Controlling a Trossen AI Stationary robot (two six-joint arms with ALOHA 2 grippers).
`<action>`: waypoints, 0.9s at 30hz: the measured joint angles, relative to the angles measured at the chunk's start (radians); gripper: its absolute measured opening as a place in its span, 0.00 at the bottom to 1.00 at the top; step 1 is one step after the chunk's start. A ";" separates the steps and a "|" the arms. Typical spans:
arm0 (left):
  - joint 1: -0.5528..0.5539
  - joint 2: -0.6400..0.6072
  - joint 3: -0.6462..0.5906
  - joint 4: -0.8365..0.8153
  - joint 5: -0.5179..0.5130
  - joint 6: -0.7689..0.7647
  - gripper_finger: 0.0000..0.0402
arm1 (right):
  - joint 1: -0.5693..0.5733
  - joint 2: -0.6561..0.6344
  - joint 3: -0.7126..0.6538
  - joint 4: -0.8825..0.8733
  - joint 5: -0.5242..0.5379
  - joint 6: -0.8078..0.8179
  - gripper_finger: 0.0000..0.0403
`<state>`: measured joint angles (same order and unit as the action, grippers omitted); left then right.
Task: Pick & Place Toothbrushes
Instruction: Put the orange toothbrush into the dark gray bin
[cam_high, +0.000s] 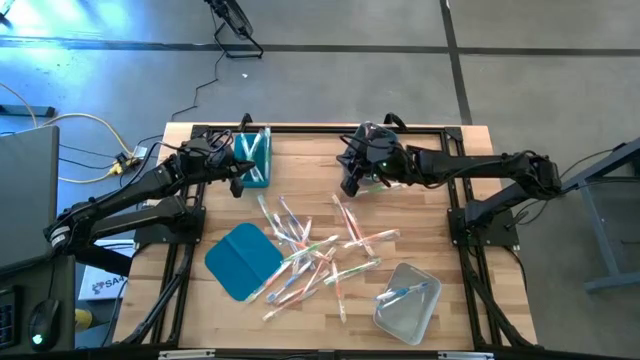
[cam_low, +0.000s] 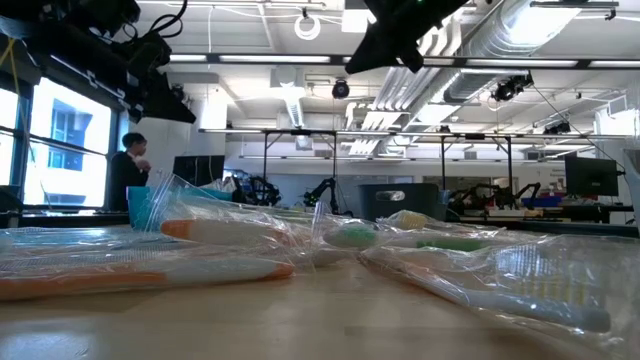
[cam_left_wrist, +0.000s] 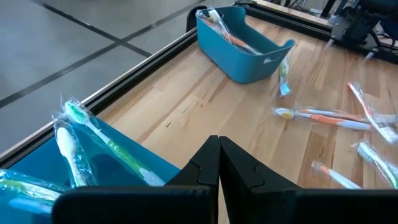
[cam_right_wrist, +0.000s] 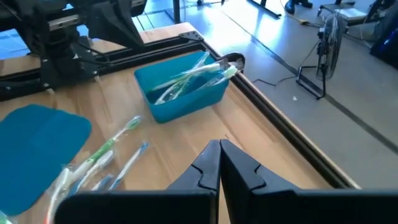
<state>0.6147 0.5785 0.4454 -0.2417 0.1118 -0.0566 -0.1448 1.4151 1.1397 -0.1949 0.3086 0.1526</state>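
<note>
Inspector: Where did the toothbrushes (cam_high: 318, 252) lie?

Clerk: Most lay scattered mid-table beside the teal lid (cam_high: 241, 260). Several sat in the teal bin (cam_high: 254, 156) at the far left, and one in the clear bin (cam_high: 408, 300) at the near right.

Inspector: And the grippers?

Clerk: The left gripper (cam_high: 237, 176) hung beside the teal bin, jaws closed and empty. The right gripper (cam_high: 350, 182) hung over the far centre, jaws likewise closed on nothing.

In the low view the nearest wrapped toothbrushes (cam_low: 150, 270) are blurred; the arms (cam_low: 400, 30) are cut off above.
</note>
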 joint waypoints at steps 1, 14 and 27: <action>0.000 0.000 0.000 0.000 0.001 0.000 0.00 | 0.000 0.000 0.000 0.004 0.002 -0.003 0.01; 0.000 0.000 0.000 0.000 0.001 0.031 0.00 | 0.038 0.000 0.000 0.005 0.003 -0.153 0.00; 0.000 0.000 0.000 0.010 0.000 0.034 0.00 | 0.105 0.000 0.000 -0.036 0.101 0.047 0.00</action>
<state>0.6147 0.5781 0.4454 -0.2317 0.1118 -0.0224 -0.0393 1.4151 1.1397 -0.2305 0.4092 0.1998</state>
